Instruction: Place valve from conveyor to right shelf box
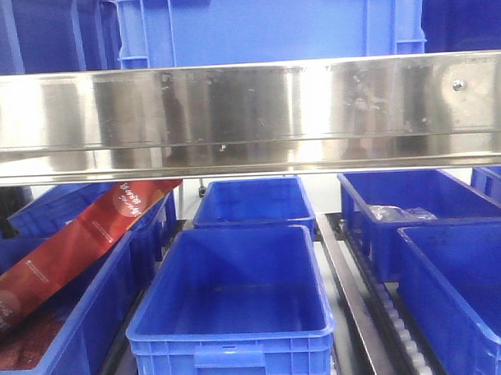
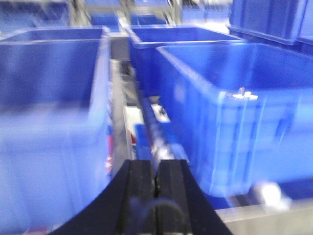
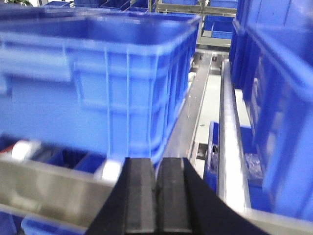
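Both the left gripper (image 2: 156, 183) and right gripper (image 3: 156, 188) are pressed closed, empty, facing blue shelf bins (image 1: 230, 299).

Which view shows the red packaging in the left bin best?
The front view: the red package leans diagonally over the left blue bin, its white lettering visible. The right wrist view doesn't show it; the blurred left wrist view shows nothing identifiable as it.

- Shelf boxes (image 1: 230, 307): plain saturated blue.
- Shelf rail (image 1: 248, 113), upper frame: silvery, mirror-bright.
- Packet (image 1: 79, 243), lower left: red, white lettering.
- Gripper fingers (image 3: 139, 196): black.
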`<action>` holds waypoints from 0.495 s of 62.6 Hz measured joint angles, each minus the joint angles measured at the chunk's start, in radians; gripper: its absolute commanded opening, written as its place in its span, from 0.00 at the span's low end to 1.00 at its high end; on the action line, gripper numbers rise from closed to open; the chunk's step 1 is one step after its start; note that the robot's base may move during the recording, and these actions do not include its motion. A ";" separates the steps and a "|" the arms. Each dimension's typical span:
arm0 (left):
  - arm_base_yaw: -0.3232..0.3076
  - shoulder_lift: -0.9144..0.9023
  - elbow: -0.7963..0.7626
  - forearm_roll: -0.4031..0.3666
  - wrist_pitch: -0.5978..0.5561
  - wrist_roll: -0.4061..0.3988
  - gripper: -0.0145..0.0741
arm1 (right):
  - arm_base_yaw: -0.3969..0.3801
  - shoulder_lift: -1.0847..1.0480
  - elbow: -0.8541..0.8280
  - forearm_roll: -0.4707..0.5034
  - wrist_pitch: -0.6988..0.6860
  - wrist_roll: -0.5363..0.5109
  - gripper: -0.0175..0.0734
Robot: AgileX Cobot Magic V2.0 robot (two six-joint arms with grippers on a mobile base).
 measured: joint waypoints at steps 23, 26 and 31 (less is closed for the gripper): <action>0.000 -0.303 0.391 -0.006 -0.133 0.000 0.04 | 0.000 -0.220 0.188 -0.002 -0.006 0.000 0.02; 0.000 -0.318 0.407 -0.006 -0.144 0.000 0.04 | 0.000 -0.225 0.190 -0.002 -0.008 0.000 0.02; 0.000 -0.335 0.420 -0.006 -0.153 0.000 0.04 | 0.000 -0.227 0.192 -0.002 -0.012 0.000 0.02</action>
